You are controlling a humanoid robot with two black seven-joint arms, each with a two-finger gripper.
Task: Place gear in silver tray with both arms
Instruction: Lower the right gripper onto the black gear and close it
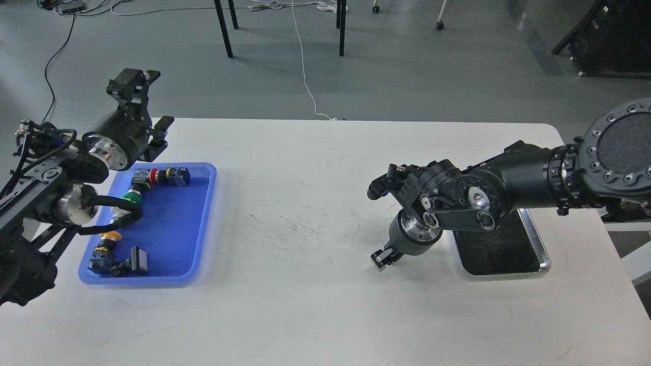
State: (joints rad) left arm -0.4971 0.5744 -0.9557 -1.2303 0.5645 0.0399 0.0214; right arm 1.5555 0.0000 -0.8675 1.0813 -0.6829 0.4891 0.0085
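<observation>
The silver tray (543, 256) lies at the right of the white table, its dark floor bare and its far end hidden by my right arm. My right gripper (382, 258) points down at the table just left of the tray; it is small and dark and its fingers cannot be told apart. My left gripper (149, 104) is raised above the far left corner of the blue tray (173, 239), open and empty. The gear in the blue tray is several push-button parts with a red cap (153, 176), a green cap (133, 195) and a yellow cap (111, 236).
The white table (305, 213) has scuff marks in the middle. A black cable (119, 218) from my left arm hangs over the blue tray. Chair legs and floor cables lie beyond the table's far edge.
</observation>
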